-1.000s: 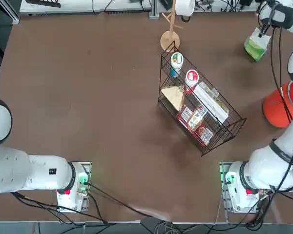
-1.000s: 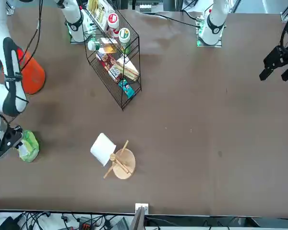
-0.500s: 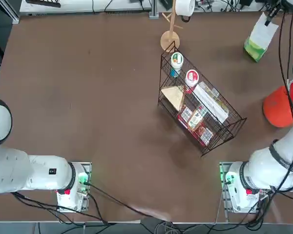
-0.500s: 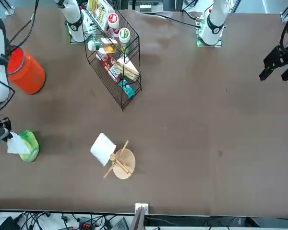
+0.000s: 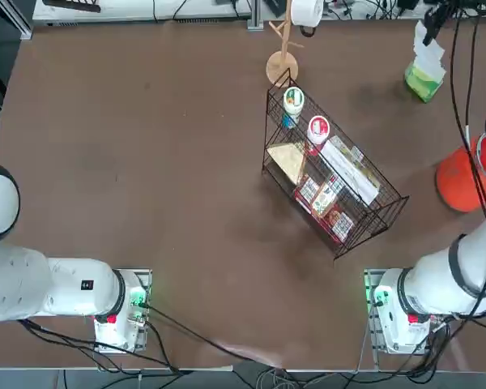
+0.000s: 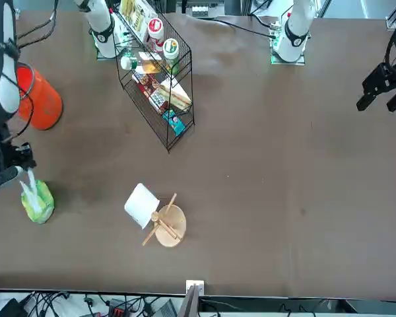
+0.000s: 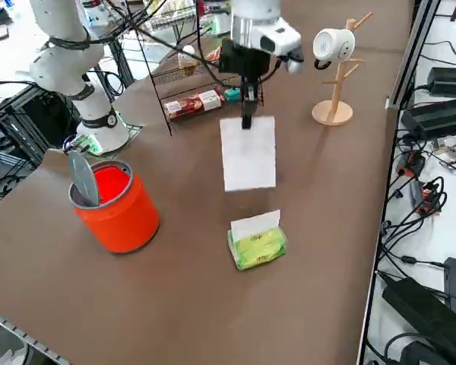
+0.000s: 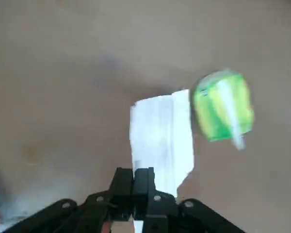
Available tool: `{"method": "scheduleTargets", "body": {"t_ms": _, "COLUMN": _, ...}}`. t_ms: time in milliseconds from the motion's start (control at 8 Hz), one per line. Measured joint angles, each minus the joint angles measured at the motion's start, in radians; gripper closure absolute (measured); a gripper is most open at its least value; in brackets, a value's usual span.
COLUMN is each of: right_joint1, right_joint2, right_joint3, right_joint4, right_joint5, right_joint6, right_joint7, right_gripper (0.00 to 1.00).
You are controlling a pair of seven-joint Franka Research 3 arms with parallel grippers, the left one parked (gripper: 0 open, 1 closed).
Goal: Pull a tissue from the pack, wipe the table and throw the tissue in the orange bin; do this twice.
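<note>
**Tissue clear of the pack, hanging from the gripper**

We see the right gripper (image 7: 247, 120) closed on the top edge of a thin white rectangular paper tissue (image 7: 248, 154), which hangs freely above the large matte dark-brown table (image 7: 311, 251). The tissue's lower edge is clear of the small soft bright green pack (image 7: 257, 247), which sits on the table below it with another white sheet standing up from its top. In the wrist view the two black fingers (image 8: 134, 184) press together on the sheet (image 8: 161, 141), with the pack (image 8: 223, 107) just beside it on the table.

We judge the tissue to be very light, limp and easy to tear: it hangs flat now but will likely fold, flutter or bunch once it meets the table. The pinch at one edge suits carrying; for wiping we expect the sheet to need pressing flat under the fingers, gently, so that it does not rip or slide out. The pack looks soft and light too, so it could lift or shift if its next sheet is tugged hard.

The round bright orange plastic bin (image 7: 115, 204) stands on the table, near the pack and open at the top. We judge the pull to be done, and wiping the table to be next.
</note>
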Motion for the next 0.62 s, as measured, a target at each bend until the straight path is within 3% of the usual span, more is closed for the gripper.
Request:
{"method": "scheduleTargets", "body": {"t_ms": 375, "right_joint1": 0.064, "right_joint2": -0.052, "right_joint3": 0.001, "right_joint4": -0.041, "right_joint5": 0.068, "right_joint6": -0.079, "right_joint7": 0.23, "right_gripper": 0.99}}
{"method": "scheduleTargets", "body": {"t_ms": 625, "right_joint1": 0.125, "right_joint2": -0.091, "right_joint3": 0.002, "right_joint4": -0.157, "right_joint5": 0.101, "right_joint6": -0.053, "right_joint7": 0.343, "right_gripper": 0.99}}
